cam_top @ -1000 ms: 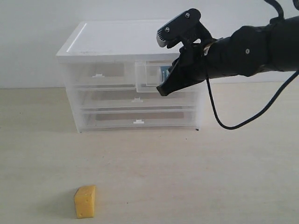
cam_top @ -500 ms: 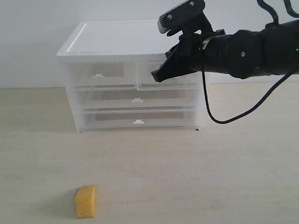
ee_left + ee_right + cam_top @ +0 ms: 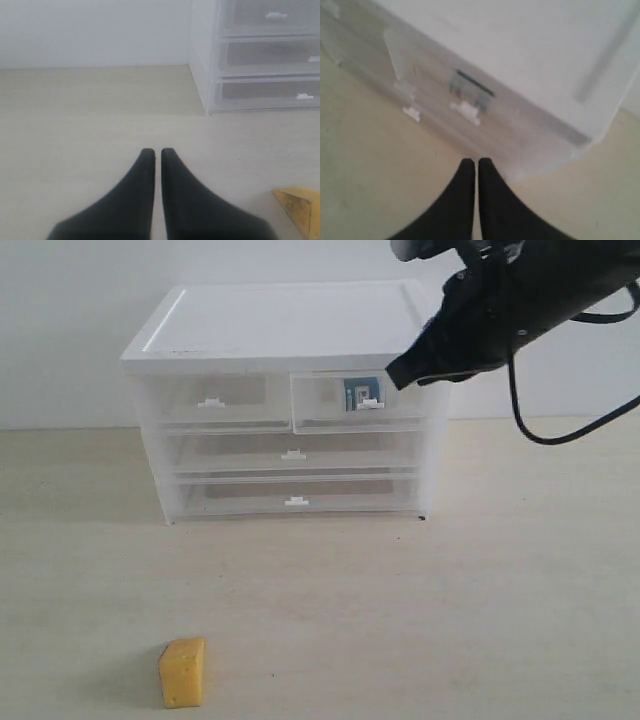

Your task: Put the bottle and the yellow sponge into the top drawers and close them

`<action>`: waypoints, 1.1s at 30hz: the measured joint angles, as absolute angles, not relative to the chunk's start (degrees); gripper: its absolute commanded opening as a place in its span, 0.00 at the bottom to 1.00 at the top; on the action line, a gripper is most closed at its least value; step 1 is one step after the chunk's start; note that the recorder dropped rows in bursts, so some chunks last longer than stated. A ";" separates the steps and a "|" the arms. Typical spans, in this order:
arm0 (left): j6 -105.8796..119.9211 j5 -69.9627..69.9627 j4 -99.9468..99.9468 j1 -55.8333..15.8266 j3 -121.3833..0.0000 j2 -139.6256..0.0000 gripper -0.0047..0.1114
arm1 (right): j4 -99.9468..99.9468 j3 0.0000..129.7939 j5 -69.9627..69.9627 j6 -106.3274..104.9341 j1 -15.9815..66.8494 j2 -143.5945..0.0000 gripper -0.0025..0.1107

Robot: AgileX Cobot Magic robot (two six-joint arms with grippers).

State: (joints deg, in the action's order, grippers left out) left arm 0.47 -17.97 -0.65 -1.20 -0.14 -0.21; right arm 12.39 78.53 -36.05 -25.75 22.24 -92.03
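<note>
- The left gripper (image 3: 154, 152) is hanging low over the pale table (image 3: 450, 620), its two black fingers pressing together with nothing between them; it is showing only in its own wrist view
- The yellow sponge (image 3: 182, 672) is sitting on the table at the front left, well apart from the cabinet and from the left gripper's fingers, touching neither gripper
- The white-topped cabinet (image 3: 280, 325) is standing at the back of the table against the wall
- The left top drawer (image 3: 215, 400) is sitting pushed in, with nothing showing through its clear front
- The two full-width drawers (image 3: 292, 453) below are also sitting shut
- The right top drawer (image 3: 330, 405) is looking pushed in, its front level with the left one
- The bottle (image 3: 357, 393) is standing inside that right top drawer, its blue-teal label showing through the plastic just behind the white clip handle
- The right gripper (image 3: 397, 374) is hovering in the air by the cabinet's upper right corner, fingertips pointing down and left towards the right drawer; its fingers are pressing together and holding nothing
</note>
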 measured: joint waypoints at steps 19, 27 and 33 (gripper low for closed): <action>0.47 -17.97 -0.65 -1.20 -0.14 -0.21 0.08 | -5.20 64.48 -38.98 0.58 8.10 -71.91 0.02; 0.47 -17.97 -0.65 -1.20 -0.14 -0.21 0.08 | -7.24 52.95 -29.70 3.06 8.10 -56.23 0.02; 0.47 -17.97 -0.65 -1.20 -0.14 -0.21 0.08 | -7.51 43.78 -23.81 4.79 8.10 -42.84 0.02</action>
